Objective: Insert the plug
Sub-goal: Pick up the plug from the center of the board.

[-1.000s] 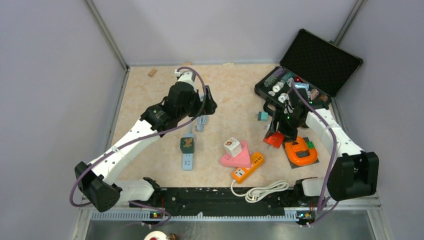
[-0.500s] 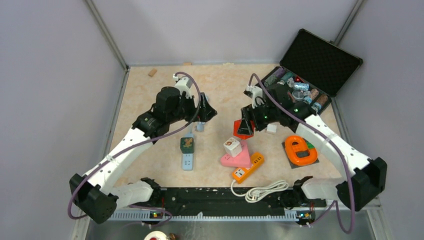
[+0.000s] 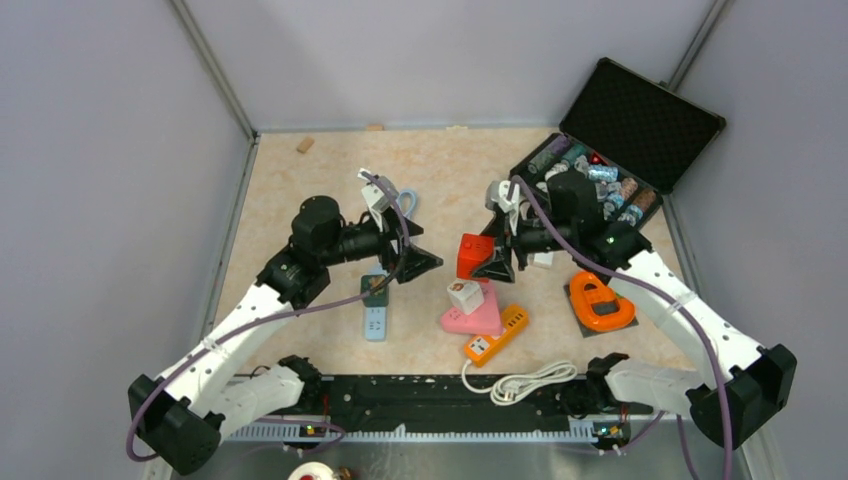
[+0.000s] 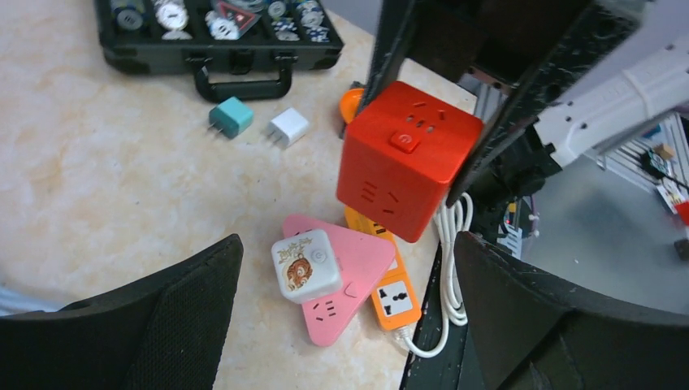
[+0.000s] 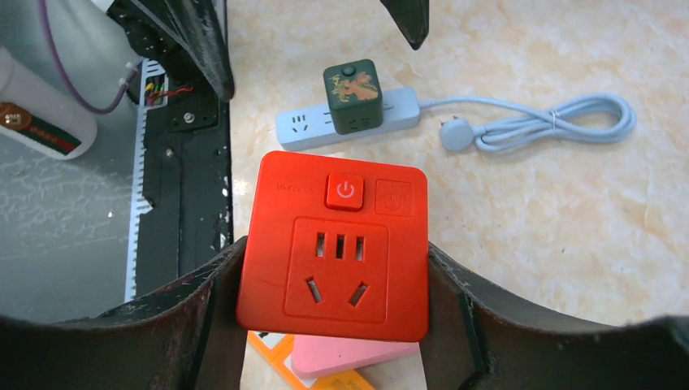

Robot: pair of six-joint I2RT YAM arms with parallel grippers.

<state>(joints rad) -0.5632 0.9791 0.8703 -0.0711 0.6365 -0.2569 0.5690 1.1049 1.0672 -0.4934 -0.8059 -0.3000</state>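
- Light-blue power strip (image 3: 374, 322), left of centre in the top view, lying flat. A green cube plug (image 3: 374, 289) is seated on its upper end.
- Left gripper (image 3: 416, 252), just right of the strip. Its jaws are spread wide with nothing between them.
- Pink triangular socket (image 3: 475, 318), centre, carrying a white cube plug (image 3: 463, 293).
- Red cube adapter (image 3: 474, 255), centre and just above the pink socket. It is held clear of the table, its power button and socket face towards the right wrist camera.
- Right gripper (image 3: 488, 258), clamped on the adapter's two opposite sides, partly spread.
- Orange power strip (image 3: 496, 335), lower centre, touching the pink socket's right edge.
- Teal plug (image 4: 231, 116) and small white plug (image 4: 288, 126), side by side in the upper left of the left wrist view, below the case.
- Black case (image 3: 640, 120), upper right, lid raised.
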